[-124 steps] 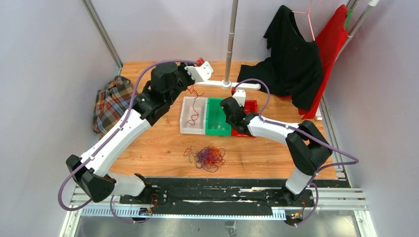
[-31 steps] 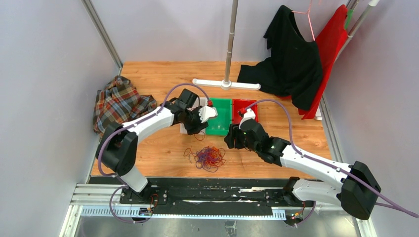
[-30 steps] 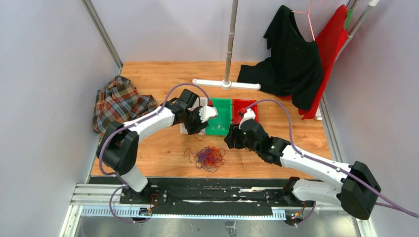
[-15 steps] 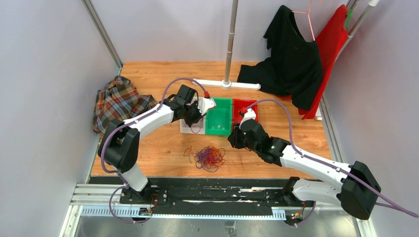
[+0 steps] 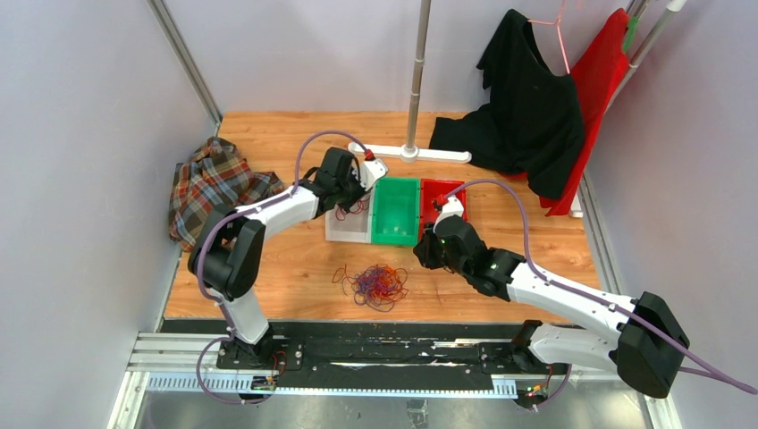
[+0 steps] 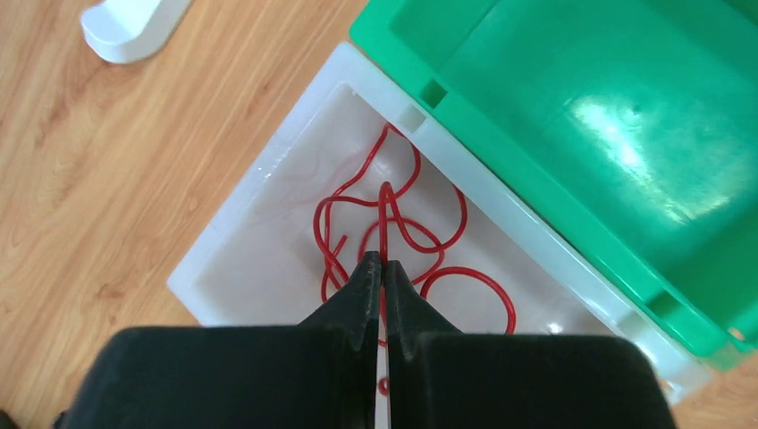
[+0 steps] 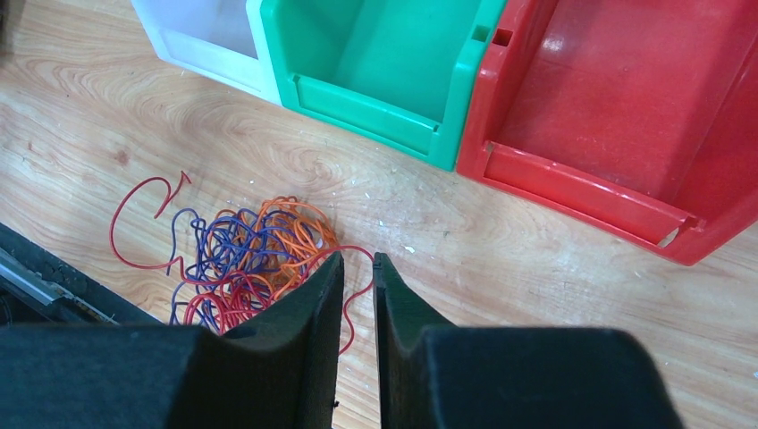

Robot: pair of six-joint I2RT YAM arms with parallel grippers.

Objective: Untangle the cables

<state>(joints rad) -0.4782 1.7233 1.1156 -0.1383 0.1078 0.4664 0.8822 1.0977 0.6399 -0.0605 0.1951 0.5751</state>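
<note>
The left claw (image 6: 383, 268) is pinched shut on a red cable (image 6: 393, 223) inside the white bin (image 6: 268, 179). The right claw (image 7: 357, 264), slightly parted and empty, hovers to the right of the cable clump (image 7: 241, 259) lying in front of that bin. Risk: withdrawing the left claw without releasing drags the cable out again.

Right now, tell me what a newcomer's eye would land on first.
The tangled clump of red, orange and purple cables lies on the wooden table, in front of a row of three: white bin, green bin, red bin. In the white bin coils a loose red cable, the left gripper shut on one loop of it.
</note>
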